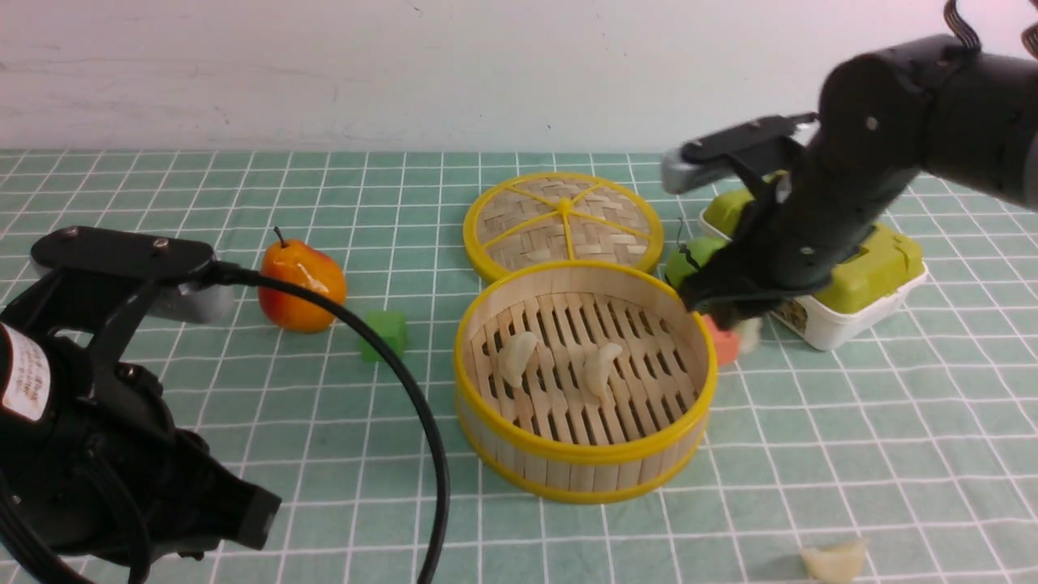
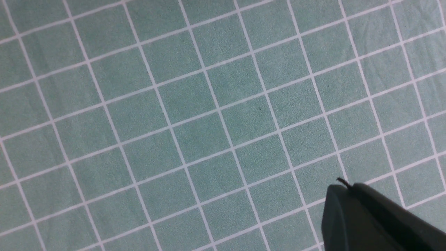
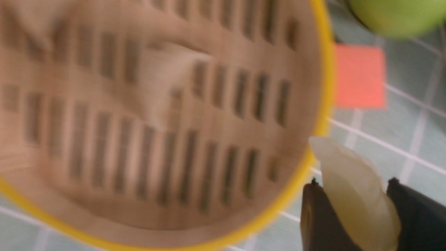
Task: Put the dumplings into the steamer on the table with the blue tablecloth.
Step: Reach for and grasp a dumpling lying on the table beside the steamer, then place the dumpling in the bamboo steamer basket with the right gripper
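The steamer (image 1: 568, 456) stands mid-table on the blue tablecloth (image 1: 892, 438), with two dumplings (image 1: 517, 357) (image 1: 602, 367) on its slats. A third dumpling (image 1: 835, 560) lies on the cloth at the front right. My right gripper (image 1: 734, 320) is just outside the steamer's right rim, shut on a fourth dumpling (image 1: 750, 332). In the right wrist view that dumpling (image 3: 355, 195) is pinched between the black fingers (image 3: 313, 216), beside the yellow rim (image 3: 325, 87). My left gripper (image 2: 348, 186) is shut and empty over bare cloth (image 2: 174, 104).
The woven lid (image 1: 564, 223) lies behind the steamer. A red-orange block (image 1: 724, 342), a green fruit (image 1: 689, 259) and a green egg carton (image 1: 851, 268) crowd the steamer's right side. A pear (image 1: 302, 284) and a green cube (image 1: 384, 334) sit to its left.
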